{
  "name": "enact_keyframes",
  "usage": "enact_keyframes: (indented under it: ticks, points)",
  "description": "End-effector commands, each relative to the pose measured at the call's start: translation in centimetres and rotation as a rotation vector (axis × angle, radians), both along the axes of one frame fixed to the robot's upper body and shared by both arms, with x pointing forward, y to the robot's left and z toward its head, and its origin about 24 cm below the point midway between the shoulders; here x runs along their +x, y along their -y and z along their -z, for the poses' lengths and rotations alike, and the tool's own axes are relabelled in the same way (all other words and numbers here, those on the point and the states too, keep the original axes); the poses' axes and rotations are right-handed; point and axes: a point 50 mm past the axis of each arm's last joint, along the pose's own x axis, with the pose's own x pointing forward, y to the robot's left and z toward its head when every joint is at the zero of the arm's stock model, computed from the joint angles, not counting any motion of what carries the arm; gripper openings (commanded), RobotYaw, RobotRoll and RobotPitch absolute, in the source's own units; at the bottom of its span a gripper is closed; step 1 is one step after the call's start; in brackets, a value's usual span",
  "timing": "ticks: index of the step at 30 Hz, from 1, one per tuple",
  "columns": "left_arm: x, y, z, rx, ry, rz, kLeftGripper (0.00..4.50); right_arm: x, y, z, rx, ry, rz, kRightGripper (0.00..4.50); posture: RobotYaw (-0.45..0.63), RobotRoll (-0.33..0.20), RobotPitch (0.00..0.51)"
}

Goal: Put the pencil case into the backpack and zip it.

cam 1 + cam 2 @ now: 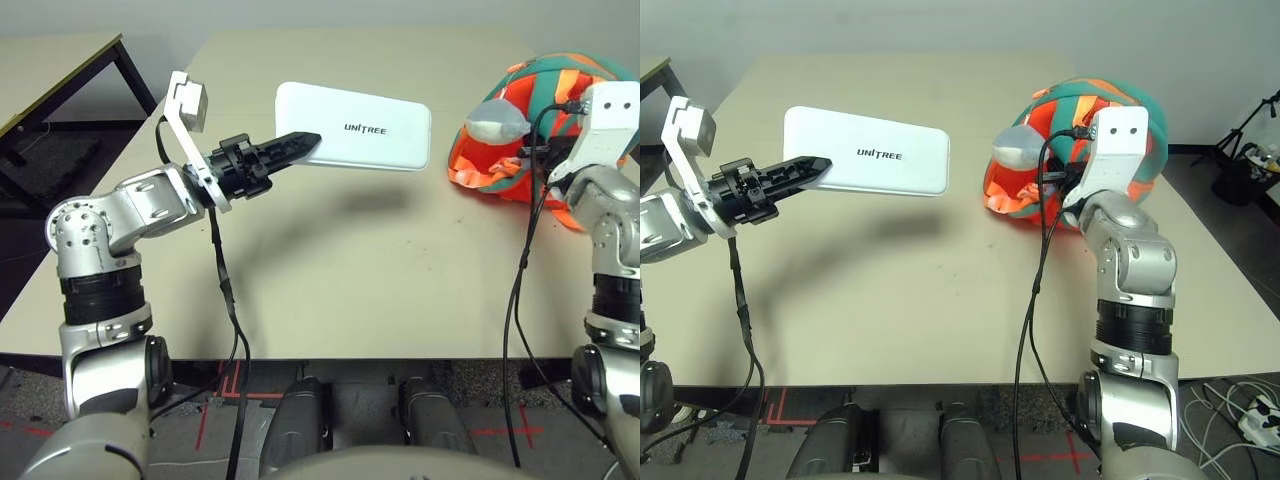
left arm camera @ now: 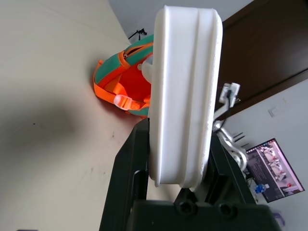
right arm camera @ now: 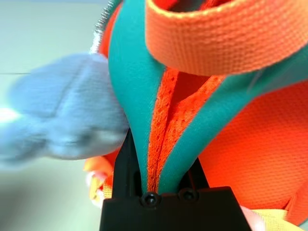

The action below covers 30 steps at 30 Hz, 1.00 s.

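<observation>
Above the counter [image 1: 330, 250], left gripper [image 1: 300, 145] clamps the case [image 1: 355, 127] by one end: rigid, smooth, slip-prone; right gripper [image 3: 161, 175] pinches soft backpack [image 1: 1095, 130] fabric

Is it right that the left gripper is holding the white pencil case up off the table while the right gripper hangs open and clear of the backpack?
Not quite. The right gripper is shut on the backpack, pinching a teal and orange fold; the right wrist view shows it. The left gripper does hold the white pencil case up off the table.

Both pincers [image 1: 308, 141] [image 3: 161, 180] clamped, arms raised
</observation>
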Motion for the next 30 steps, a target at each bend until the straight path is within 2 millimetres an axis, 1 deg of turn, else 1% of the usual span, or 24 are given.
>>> enact_keyframes:
  ticks: [1, 6, 10, 12, 14, 17, 19, 22, 26, 28, 30]
  points:
    - [0.1, -0.1, -0.3, -0.017, 0.005, 0.014, 1.36, -2.5, -1.5, -0.9, 0.0, 0.0, -0.14, 0.2, 0.0, 0.0, 0.078]
    - [0.7, 0.0, -0.3, -0.012, -0.003, 0.028, 1.36, -6.9, -3.2, -1.9, -0.016, -0.028, -0.298, 0.2, -0.05, 0.0, 0.083]
    - [1.3, 0.2, -0.2, -0.007, -0.008, 0.044, 1.36, -9.8, -4.3, -2.6, -0.04, -0.069, -0.417, 0.2, -0.09, 0.0, 0.085]
    - [1.6, 0.2, -0.3, -0.007, -0.008, 0.049, 1.36, -10.8, -4.8, -2.9, -0.043, -0.083, -0.462, 0.2, -0.12, 0.0, 0.09]
    - [2.0, 0.3, -0.4, -0.008, -0.005, 0.054, 1.36, -11.9, -4.7, -3.1, -0.046, -0.097, -0.489, 0.2, -0.14, 0.0, 0.093]
    - [2.4, 0.3, -0.5, -0.005, -0.002, 0.072, 1.36, -13.8, -4.1, -3.3, -0.084, -0.131, -0.546, 0.2, -0.2, 0.0, 0.094]
    - [2.6, 0.3, -0.5, 0.0, -0.001, 0.079, 1.36, -14.7, -3.5, -3.8, -0.106, -0.148, -0.573, 0.2, -0.23, 0.0, 0.091]
    - [3.1, 0.2, -0.7, 0.004, 0.001, 0.081, 1.36, -16.4, -2.9, -5.4, -0.135, -0.174, -0.616, 0.2, -0.27, 0.0, 0.085]
    - [3.6, 0.1, -0.7, 0.009, 0.003, 0.093, 1.36, -18.0, -3.8, -7.1, -0.096, -0.231, -0.632, 0.2, -0.31, 0.0, 0.082]
    - [3.8, 0.3, -0.7, 0.011, 0.003, 0.1, 1.36, -18.5, -4.1, -6.8, -0.083, -0.252, -0.641, 0.2, -0.32, 0.0, 0.082]
    - [3.9, 0.5, -0.8, 0.021, 0.022, 0.111, 1.36, -18.8, -4.5, -5.7, -0.041, -0.266, -0.636, 0.2, -0.31, 0.0, 0.083]
